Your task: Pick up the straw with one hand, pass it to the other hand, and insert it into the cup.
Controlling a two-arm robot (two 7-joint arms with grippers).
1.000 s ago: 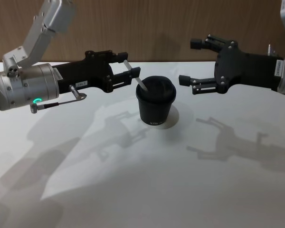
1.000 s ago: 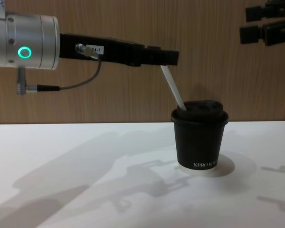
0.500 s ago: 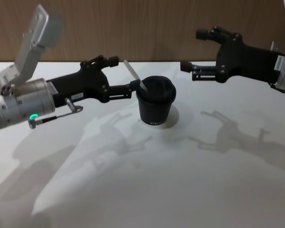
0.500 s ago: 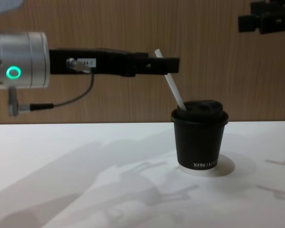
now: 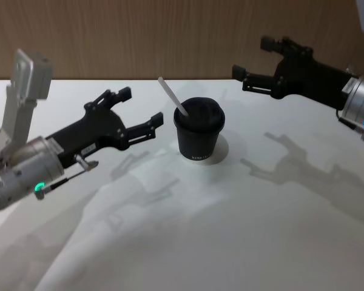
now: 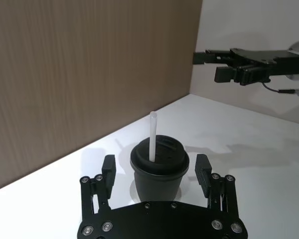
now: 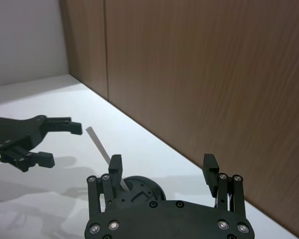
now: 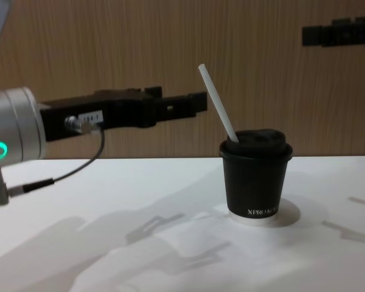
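The straw (image 5: 173, 97) stands in the cup (image 5: 198, 130), leaning toward 10 o'clock. Your left gripper (image 5: 139, 109) sits at the cup's 9 o'clock, fingers spread and empty; the right gripper (image 5: 252, 63) at 2 o'clock, also spread. Retreat straight outward, so neither finger clips the straw.
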